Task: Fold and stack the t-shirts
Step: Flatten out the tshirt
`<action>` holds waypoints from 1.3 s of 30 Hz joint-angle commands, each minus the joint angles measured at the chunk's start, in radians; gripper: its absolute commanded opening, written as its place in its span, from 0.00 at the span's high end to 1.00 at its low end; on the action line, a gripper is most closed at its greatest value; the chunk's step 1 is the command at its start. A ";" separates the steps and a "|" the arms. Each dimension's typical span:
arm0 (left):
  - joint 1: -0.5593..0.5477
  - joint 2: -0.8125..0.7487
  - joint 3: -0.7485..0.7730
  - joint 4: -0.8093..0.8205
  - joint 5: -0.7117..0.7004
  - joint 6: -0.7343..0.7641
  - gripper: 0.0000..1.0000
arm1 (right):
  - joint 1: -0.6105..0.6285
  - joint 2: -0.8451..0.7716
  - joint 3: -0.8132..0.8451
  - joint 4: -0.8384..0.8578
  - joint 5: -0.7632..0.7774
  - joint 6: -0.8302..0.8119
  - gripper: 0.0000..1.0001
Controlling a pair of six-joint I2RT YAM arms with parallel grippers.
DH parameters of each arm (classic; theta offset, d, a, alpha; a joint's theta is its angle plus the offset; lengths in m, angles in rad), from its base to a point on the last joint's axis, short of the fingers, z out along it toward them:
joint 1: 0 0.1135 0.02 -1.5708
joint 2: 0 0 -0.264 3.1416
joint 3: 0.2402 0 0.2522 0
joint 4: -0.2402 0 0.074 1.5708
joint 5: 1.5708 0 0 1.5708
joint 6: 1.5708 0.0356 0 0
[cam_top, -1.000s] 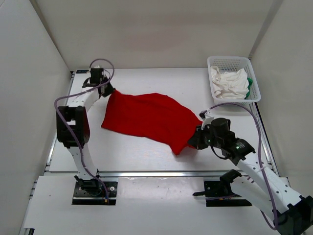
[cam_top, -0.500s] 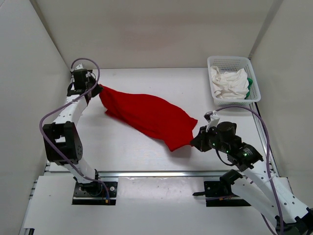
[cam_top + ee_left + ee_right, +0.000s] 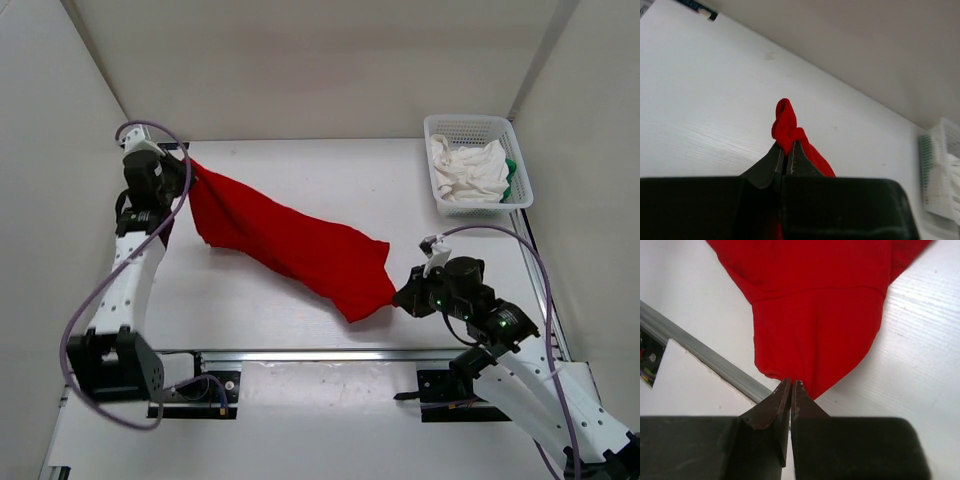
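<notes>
Since the red t-shirt is light, limp cloth that sags, I hold it by its edges: left jaws clamped on it at the worktop's far-left corner, right jaws clamped on it by the near edge.

The t-shirt is plain red. The basket is white lattice, holding white cloth and something green. The table is white.

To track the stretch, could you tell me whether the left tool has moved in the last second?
Yes. The left tool, gripping the red t-shirt, has moved left, farther from the basket.
</notes>
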 commanded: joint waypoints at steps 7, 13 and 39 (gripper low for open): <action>-0.087 0.530 0.334 -0.105 -0.053 0.022 0.98 | -0.048 0.056 -0.010 0.061 -0.022 -0.012 1.00; -0.125 0.965 0.986 -0.381 -0.125 0.071 0.96 | -0.083 0.115 0.010 0.078 -0.027 -0.024 1.00; -0.079 0.698 0.128 0.082 0.078 -0.135 0.39 | -0.050 0.106 0.006 0.127 -0.055 -0.038 1.00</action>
